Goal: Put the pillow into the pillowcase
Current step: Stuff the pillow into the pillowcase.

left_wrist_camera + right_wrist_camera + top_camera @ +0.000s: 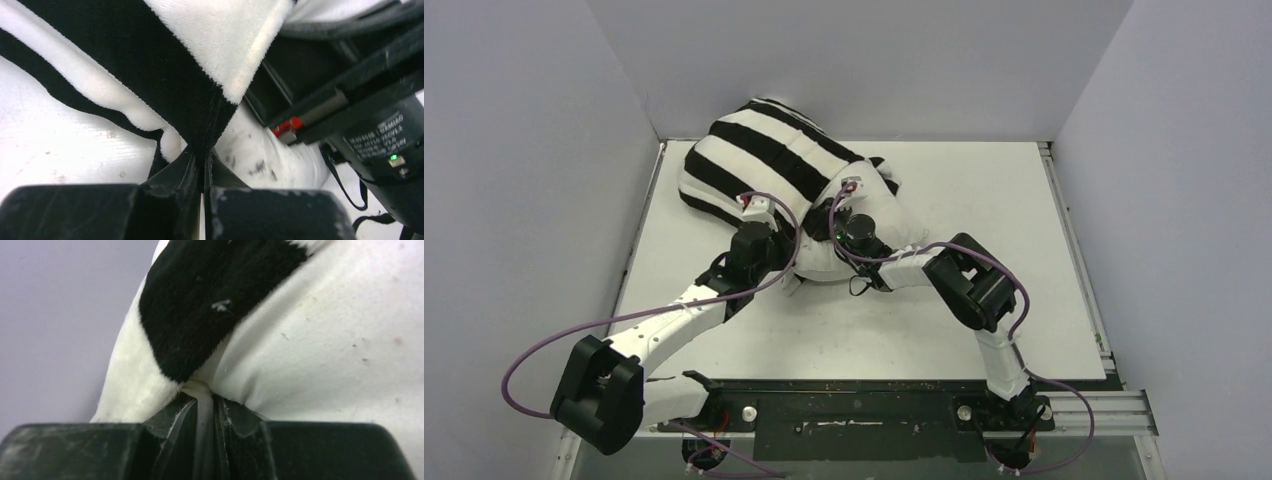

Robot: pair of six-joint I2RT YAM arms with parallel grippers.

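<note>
**Pillow** [325,330], by the look of it partly inside the striped pillowcase [754,150]. It lies at the back left of the table [984,200], its far end propped against the rear wall [874,60]. A broad part of plain white still shows beyond the open hem, so the task looks to be only partway done. Your left claw [205,185] is clenched on the hem at a black stripe, the cloth drawn into a tight crease between the fingers. A grip at the very edge gives purchase for drawing the mouth over the part left bare. Your right claw [205,415] is clenched on a thin white fold just where the fuzzy hem meets the smoother pillow. It reads as the pillowcase's edge, though pillow cloth may be caught with it. The two grips sit near each other along the same near edge, one to each side, presumably to spread the mouth. The wall probably serves as a backstop for any push. If the right fold does include pillow cloth, a pull there would drag the pillow along rather than cover it.
</note>
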